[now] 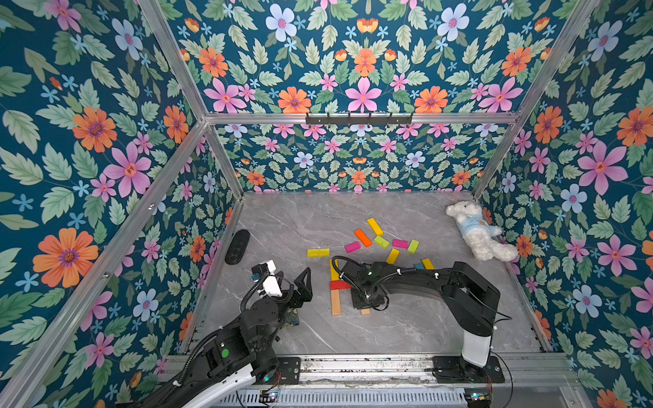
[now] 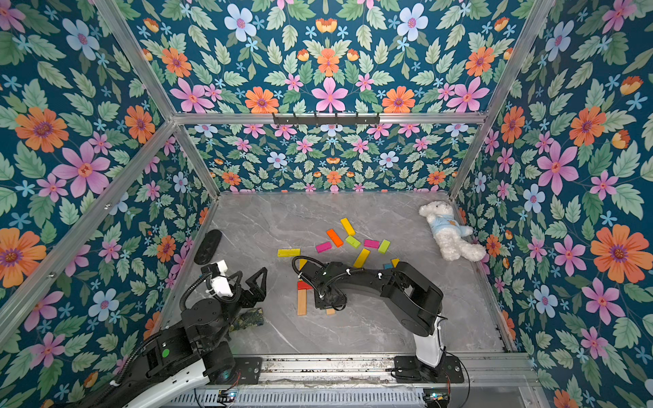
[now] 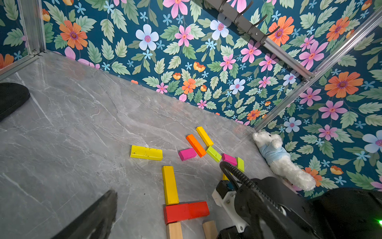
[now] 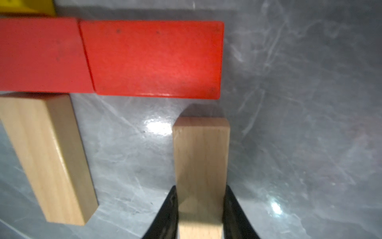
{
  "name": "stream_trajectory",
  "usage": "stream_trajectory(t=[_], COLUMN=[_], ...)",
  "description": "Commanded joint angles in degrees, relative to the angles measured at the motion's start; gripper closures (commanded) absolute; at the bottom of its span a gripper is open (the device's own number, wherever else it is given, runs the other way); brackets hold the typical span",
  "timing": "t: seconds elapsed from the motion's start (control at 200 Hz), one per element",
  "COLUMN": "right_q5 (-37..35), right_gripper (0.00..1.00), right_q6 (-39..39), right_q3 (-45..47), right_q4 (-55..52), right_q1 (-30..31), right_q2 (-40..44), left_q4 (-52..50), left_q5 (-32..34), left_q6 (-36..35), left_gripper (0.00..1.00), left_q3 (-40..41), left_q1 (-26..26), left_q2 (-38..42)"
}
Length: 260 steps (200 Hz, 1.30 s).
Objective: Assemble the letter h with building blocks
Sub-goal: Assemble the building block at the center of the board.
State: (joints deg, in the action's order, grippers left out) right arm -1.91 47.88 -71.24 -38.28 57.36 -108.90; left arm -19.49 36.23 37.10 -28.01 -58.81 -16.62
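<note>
On the grey, marble-veined counter (image 1: 282, 219), near its middle, smooth flat rectangular building blocks (image 1: 337, 284) lay in a partial figure. It was made of a yellow bar (image 3: 170, 185), two scuffed red bars (image 3: 186, 211) end to end across its near end, and a plain wood bar (image 4: 47, 157) running nearer from their left end. The right end effector (image 4: 200, 209) was clamped on a second wood block (image 4: 201, 153) with visible grain, just short of the red bars' right end. The left end effector (image 1: 303, 282) hung to their left, jaws wide apart. Loose bright blocks (image 1: 363, 237) lay farther back.
</note>
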Motion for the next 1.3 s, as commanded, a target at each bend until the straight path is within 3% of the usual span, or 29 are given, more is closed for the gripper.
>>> stream_trajectory(t=[0.0,1.295], right_q5=[0.4,-2.6], right_gripper=[0.75,0.70], right_q6=[1.5,-0.3], right_q3=[-0.3,-2.6], right_q4=[-0.6,-1.0], right_q1=[0.1,-0.7], right_q2=[-0.4,-3.1], left_q4=[0.2,0.1], left_q5=[1.2,1.8], left_q6=[-0.6,-0.9], left_gripper=[0.01,0.01], left_q3=[-0.3,-0.3], left_q1=[0.0,0.0], left_q2=[0.0,-0.1])
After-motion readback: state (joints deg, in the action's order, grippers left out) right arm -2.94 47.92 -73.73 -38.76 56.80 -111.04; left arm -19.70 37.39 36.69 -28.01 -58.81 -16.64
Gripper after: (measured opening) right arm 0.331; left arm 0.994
